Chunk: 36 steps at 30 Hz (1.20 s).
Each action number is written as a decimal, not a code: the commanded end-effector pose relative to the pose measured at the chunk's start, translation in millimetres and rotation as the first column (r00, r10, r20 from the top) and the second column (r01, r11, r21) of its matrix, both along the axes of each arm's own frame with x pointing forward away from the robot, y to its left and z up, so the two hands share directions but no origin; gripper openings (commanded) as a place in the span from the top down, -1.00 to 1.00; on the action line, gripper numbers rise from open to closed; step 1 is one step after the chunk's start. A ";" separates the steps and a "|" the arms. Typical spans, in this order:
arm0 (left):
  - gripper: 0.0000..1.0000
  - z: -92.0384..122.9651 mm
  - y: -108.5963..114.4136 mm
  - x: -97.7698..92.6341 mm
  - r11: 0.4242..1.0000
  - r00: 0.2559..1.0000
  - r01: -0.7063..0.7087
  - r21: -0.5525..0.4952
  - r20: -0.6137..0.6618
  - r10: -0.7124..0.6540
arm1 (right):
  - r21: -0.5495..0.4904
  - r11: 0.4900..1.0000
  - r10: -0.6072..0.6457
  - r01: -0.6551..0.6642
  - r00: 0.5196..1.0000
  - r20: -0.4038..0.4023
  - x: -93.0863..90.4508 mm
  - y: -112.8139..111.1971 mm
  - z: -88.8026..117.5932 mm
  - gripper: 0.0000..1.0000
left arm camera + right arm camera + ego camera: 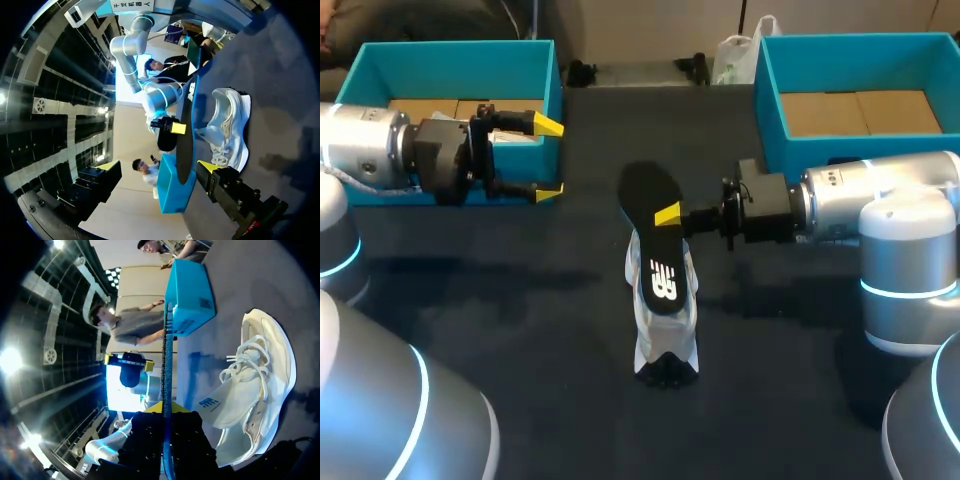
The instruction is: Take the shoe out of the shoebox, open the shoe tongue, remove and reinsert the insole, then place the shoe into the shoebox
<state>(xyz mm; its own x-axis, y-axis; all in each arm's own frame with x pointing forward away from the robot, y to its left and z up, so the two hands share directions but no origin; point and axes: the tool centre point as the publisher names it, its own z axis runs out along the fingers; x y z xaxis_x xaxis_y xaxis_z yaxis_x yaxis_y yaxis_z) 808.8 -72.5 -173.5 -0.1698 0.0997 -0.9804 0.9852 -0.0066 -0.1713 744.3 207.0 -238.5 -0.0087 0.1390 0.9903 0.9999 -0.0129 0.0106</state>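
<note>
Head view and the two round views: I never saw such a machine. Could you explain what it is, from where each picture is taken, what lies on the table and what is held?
These are two robot arms at a dark table. The head view looks down from above and behind them. Each round picture comes from a camera on one arm's wrist. On the table are a white shoe and two blue boxes: the left box and the right box. The right gripper is shut on a black insole and holds it over the shoe. The left gripper is open and holds nothing.
</note>
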 end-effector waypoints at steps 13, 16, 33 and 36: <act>-1.00 -19.2 4.7 -12.6 0.965 0.959 -0.264 -0.014 0.107 0.264 | -0.001 1.000 -0.003 0.003 1.000 0.000 -0.6 1.6 -0.4 1.00; -1.00 -23.2 3.2 -18.9 0.961 0.956 -0.276 -0.008 0.102 0.276 | -0.001 1.000 -0.003 0.003 1.000 0.000 -0.6 1.6 -0.4 1.00; -1.00 -61.0 -43.5 -20.7 0.979 0.979 -0.200 -0.032 0.031 0.201 | -0.001 1.000 -0.003 0.003 1.000 0.000 -0.6 1.6 -0.4 1.00; -1.00 -65.9 -55.0 -21.8 0.978 0.979 -0.202 -0.047 0.026 0.204 | -0.001 1.000 -0.003 0.003 1.000 0.000 -0.6 1.6 -0.4 1.00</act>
